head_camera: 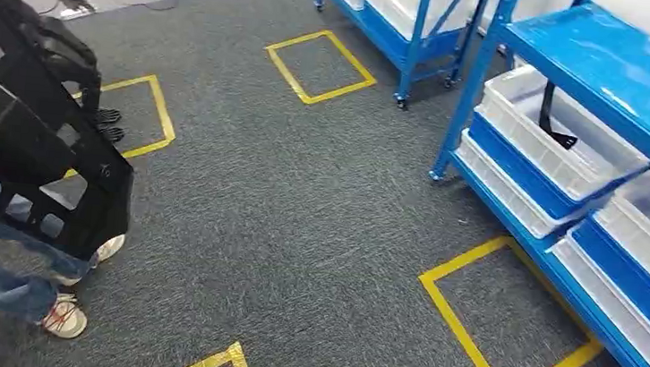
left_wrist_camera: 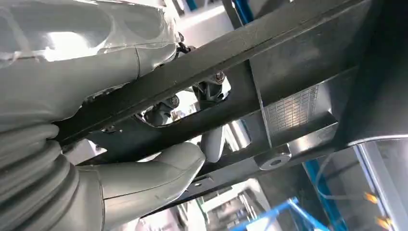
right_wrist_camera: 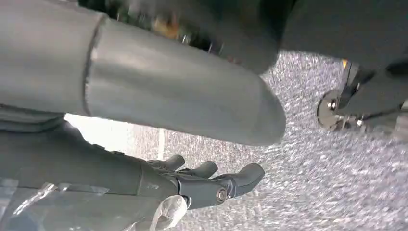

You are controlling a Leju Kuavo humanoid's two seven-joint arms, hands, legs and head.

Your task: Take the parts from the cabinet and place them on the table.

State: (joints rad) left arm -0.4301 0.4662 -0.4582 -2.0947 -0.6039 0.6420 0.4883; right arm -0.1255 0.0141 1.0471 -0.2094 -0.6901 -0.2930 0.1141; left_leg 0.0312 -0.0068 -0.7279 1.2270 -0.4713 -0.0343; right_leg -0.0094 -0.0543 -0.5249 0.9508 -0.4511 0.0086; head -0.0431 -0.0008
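Observation:
A large black openwork frame part (head_camera: 28, 146) is carried at the left of the head view, above the carpet. In the left wrist view my left hand (left_wrist_camera: 144, 178) grips a bar of this black part (left_wrist_camera: 298, 62), with the thumb under it. My right hand (right_wrist_camera: 202, 185) hangs over the grey carpet with its dark fingers stretched out and nothing in it. The blue cabinet (head_camera: 619, 77) stands at the right, with white bins (head_camera: 550, 142) on its lower shelf. A black part (head_camera: 551, 115) lies in one bin.
A person in jeans and pale sneakers (head_camera: 66, 316) stands at the lower left, close to the carried part. Yellow tape squares (head_camera: 505, 327) mark the grey carpet. A second blue rack (head_camera: 409, 21) on wheels stands at the back.

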